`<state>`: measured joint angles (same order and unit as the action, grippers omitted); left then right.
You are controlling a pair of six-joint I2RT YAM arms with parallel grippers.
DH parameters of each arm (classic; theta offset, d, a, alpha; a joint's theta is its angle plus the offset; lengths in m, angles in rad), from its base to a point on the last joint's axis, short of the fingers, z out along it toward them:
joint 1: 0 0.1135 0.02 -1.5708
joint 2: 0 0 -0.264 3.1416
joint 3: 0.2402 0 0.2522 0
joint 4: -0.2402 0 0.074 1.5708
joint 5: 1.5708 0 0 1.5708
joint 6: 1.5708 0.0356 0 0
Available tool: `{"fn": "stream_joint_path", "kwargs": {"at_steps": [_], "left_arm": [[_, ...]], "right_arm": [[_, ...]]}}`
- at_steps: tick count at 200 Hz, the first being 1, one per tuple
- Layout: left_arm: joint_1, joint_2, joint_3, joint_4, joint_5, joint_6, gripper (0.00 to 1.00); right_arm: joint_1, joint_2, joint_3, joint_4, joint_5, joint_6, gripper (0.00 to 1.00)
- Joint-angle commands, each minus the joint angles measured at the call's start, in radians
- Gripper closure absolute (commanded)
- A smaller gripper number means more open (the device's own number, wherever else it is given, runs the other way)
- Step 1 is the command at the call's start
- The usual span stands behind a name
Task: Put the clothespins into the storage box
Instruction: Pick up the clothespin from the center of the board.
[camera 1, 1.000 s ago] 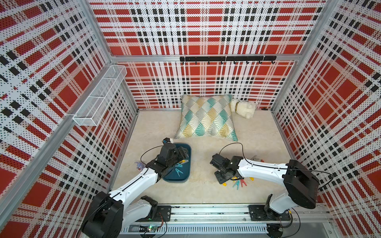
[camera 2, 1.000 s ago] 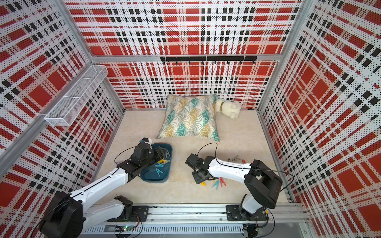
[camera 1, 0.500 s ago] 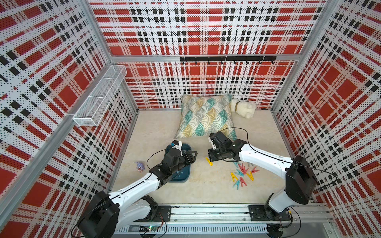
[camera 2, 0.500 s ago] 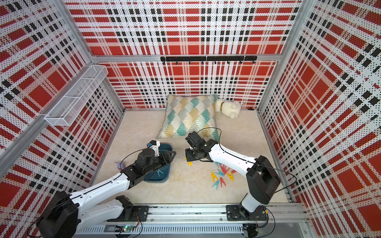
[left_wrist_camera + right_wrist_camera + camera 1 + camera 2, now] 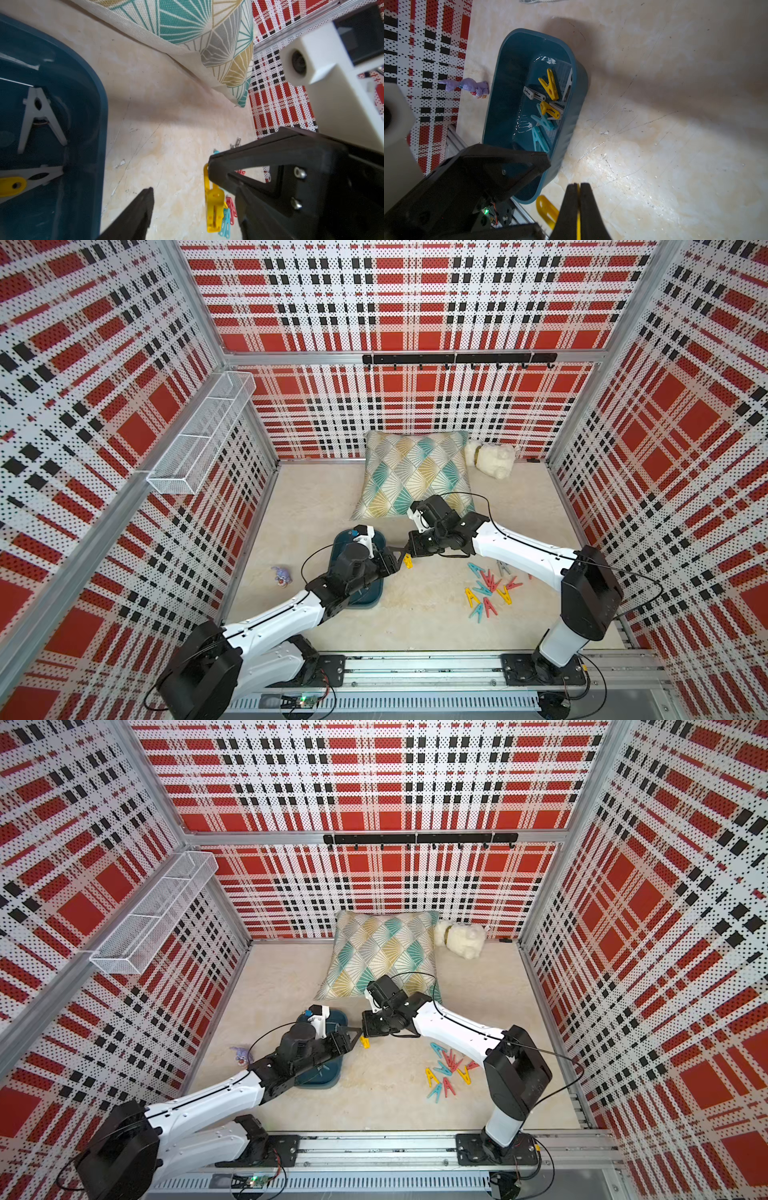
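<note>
My right gripper (image 5: 409, 552) (image 5: 576, 187) is shut on a yellow clothespin (image 5: 408, 562) (image 5: 365, 1042) (image 5: 214, 207), held just right of the storage box (image 5: 360, 602) (image 5: 318, 1083) (image 5: 579, 87). The left gripper (image 5: 395, 558) (image 5: 195, 193) is open and faces it over the box's right edge. In the left wrist view the yellow pin hangs between its fingers, apart from one finger (image 5: 143, 207). Several clothespins (image 5: 548, 104) lie in the dark teal box. A loose pile of clothespins (image 5: 488, 589) (image 5: 446, 1069) lies on the floor to the right.
A patterned pillow (image 5: 415, 472) (image 5: 187, 31) lies behind the grippers, with a cream plush toy (image 5: 490, 458) at the back wall. A small purple toy (image 5: 281, 574) (image 5: 467, 87) sits left of the box. A white wire basket (image 5: 199, 435) hangs on the left wall.
The right gripper rose from the floor pile with the yellow clothespin and swung left to the box's side. The left gripper moved off the box, rightward, to meet it.
</note>
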<state>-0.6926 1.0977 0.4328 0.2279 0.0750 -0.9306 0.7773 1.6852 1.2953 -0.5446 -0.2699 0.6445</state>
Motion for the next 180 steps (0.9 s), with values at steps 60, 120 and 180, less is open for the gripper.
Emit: {"fn": "stream_joint_path", "kwargs": {"at_steps": [60, 120, 180], "left_arm": [[-0.024, 0.01, -0.001, 0.045, 0.02, 0.036, 0.45], [-0.05, 0.054, 0.03, 0.033, 0.007, 0.046, 0.47], [-0.065, 0.112, 0.065, 0.065, -0.013, 0.026, 0.59]], "right_arm": [[-0.033, 0.01, 0.016, 0.041, -0.074, 0.023, 1.0], [-0.035, 0.016, 0.042, 0.04, -0.09, 0.024, 0.99], [-0.035, 0.025, 0.026, 0.074, -0.118, 0.047, 0.98]]}}
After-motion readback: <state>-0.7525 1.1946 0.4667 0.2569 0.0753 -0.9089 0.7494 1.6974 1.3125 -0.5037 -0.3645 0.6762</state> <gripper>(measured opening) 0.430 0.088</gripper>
